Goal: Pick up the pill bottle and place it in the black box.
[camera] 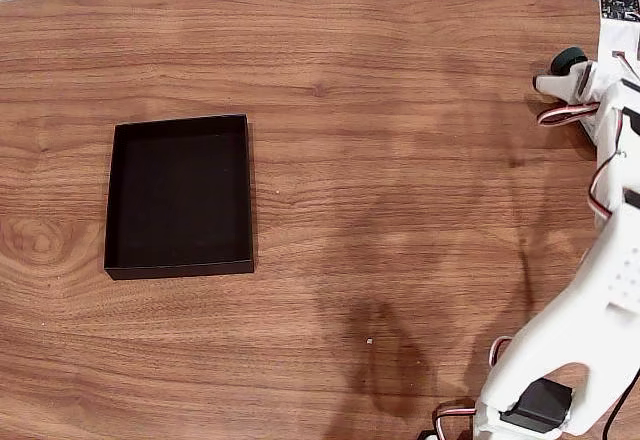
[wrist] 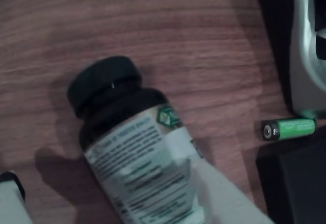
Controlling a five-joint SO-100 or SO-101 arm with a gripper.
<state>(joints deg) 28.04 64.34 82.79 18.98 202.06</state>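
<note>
Close under my wrist camera, the pill bottle [wrist: 133,147] sits gripped in my hand [wrist: 168,203], one white finger [wrist: 224,198] across its label. Beside it a green battery [wrist: 288,129] lies on the wooden surface [camera: 400,210]. Well apart sits the black box [camera: 180,196].

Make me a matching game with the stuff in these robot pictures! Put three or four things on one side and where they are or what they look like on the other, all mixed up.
Things:
1. pill bottle
2. black box
3. battery
4. table

Descriptions:
A. brown wood with grain lines
B. small and green, lying on the table at the right of the wrist view
C. empty, at the left of the fixed view
D. dark cap, white printed label, close up in the wrist view

Pairs: 1-D, 2-C, 3-B, 4-A
</note>
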